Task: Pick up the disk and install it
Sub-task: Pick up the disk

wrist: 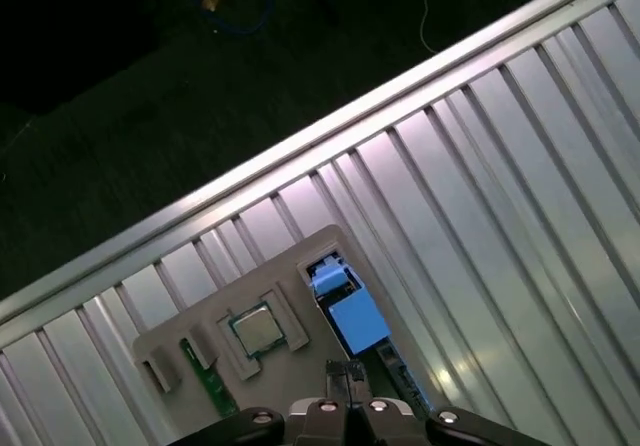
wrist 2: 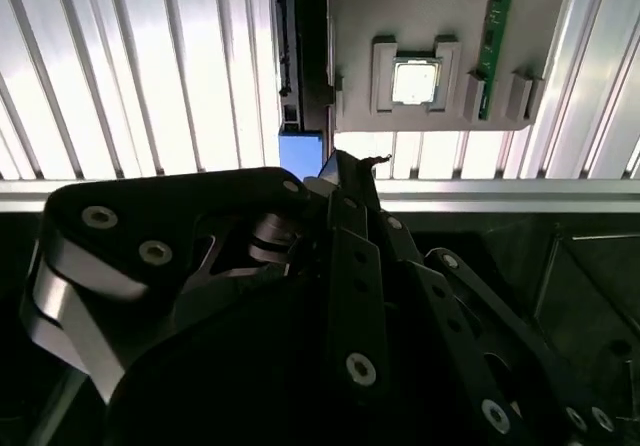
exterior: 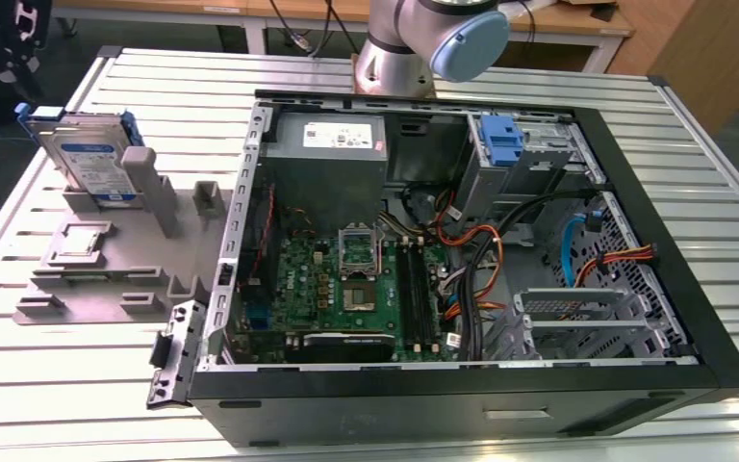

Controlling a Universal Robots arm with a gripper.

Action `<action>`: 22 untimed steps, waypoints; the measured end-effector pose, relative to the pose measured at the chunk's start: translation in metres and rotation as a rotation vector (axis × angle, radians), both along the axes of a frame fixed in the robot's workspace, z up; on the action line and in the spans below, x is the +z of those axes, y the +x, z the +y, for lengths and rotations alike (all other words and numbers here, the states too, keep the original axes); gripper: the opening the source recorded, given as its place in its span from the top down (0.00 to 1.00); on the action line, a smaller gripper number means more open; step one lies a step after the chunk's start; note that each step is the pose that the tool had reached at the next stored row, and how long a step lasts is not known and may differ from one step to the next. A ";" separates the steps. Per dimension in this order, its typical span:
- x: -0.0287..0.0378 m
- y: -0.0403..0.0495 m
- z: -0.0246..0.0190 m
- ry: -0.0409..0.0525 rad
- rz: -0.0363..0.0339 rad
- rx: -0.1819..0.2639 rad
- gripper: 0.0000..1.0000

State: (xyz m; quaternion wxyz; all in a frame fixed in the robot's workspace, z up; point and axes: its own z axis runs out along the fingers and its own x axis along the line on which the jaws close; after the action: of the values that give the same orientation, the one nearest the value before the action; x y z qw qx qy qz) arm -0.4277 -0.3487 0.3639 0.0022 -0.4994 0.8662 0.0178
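Robot lab, slatted worktable point(exterior: 151, 77), opened computer point(exterior: 472, 397)

no legible text anywhere

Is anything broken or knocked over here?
Nothing stands out. The disk stands on edge in its grey holder on the exterior view's left, beside the open computer case. The cables inside the case loop loosely, but nothing looks spilled, tipped or damaged.

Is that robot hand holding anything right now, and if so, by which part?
Nothing is held. The gripper is shut on nothing, and the disk stands upright in its grey holder, untouched.
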 end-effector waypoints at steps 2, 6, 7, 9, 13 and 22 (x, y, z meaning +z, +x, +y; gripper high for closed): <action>-0.0003 0.0000 0.0000 0.0000 0.0000 0.036 0.90; -0.0009 0.0000 0.0000 0.0000 0.0000 0.109 0.90; -0.0011 0.0000 0.0000 -0.0001 0.0000 0.127 0.90; -0.0014 0.0000 0.0000 0.0000 -0.0001 0.162 0.90; -0.0019 0.0000 0.0000 0.0000 -0.0001 0.224 0.90; -0.0041 0.0000 0.0062 0.0002 -0.0003 0.251 0.84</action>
State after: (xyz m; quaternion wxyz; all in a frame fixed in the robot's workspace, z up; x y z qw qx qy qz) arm -0.4277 -0.3424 0.3598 0.0001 -0.6038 0.7969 0.0179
